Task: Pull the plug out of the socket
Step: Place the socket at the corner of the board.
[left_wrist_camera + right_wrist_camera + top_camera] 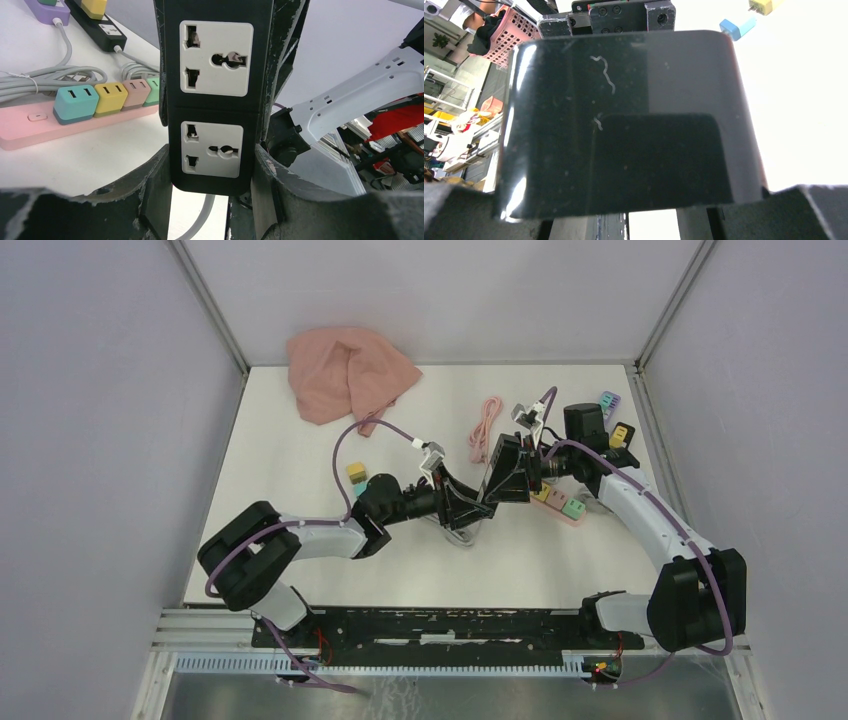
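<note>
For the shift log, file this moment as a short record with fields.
held item: black socket strip, in the left gripper
sockets seen: two white ones, both empty
plug: none visible in them
left gripper: shut on the strip's sides
right gripper: opening by the same strip, it seems, seen from its glossy back
on table: pink power strip with coloured adapters; pink cloth at the far edge

Glossy black plastic socket strip (624, 125)
</note>
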Available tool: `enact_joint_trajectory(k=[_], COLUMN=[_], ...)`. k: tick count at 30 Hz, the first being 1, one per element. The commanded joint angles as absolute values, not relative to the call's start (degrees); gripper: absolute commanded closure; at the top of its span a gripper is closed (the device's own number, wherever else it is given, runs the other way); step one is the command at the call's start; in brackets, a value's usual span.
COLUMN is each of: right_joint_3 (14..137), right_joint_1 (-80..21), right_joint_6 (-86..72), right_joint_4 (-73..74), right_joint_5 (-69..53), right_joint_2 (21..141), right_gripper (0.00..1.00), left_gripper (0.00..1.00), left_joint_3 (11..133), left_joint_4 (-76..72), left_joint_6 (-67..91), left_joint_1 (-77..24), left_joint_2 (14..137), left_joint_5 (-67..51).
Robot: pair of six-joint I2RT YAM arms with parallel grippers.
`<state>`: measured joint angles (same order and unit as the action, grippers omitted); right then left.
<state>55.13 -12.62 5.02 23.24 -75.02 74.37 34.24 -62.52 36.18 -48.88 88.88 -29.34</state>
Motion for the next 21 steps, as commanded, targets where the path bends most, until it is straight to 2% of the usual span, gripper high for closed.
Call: enact_joint_trajectory(k=[1,3,5,9,14,21], right_joint_3=[56.1,56.2,56.1,56.1,56.0,56.0], right_joint_1=[-12.5,-12.4,-12.1,-11.4,-10.6,-10.4], right_joint_6=[5.2,5.3,5.4,5.5,5.7,5.8], right_joint_4=[20.5,20.5,20.6,20.7,20.8,20.7], right_joint_5=[-76.2,-75.8,-75.3,-75.0,-75.1,-75.1], right_joint_2=[73.3,73.2,73.1,73.0,72.4,72.6], right_gripper=[0.41,0.24,0.13,0.01,0.00,0.00], left_gripper=[0.97,0.97,0.97,0.97,0.97,0.97], left_joint_3=[34.2,32.7,31.7,29.6,28.1,33.7], left_joint_4=[-64.1,-63.1,-61.1,-56.8,-50.8,-31.5], left_joint_6=[33.9,33.2,32.7,31.4,30.0,29.0], left_joint_1=[-49.1,-48.7,-48.2,-46.7,-44.2,-38.2], left_joint_2=[86.2,84.4,82.5,78.1,72.5,64.7], left_joint_5=[-29.9,-28.7,-27.3,-24.3,-20.6,-19.8])
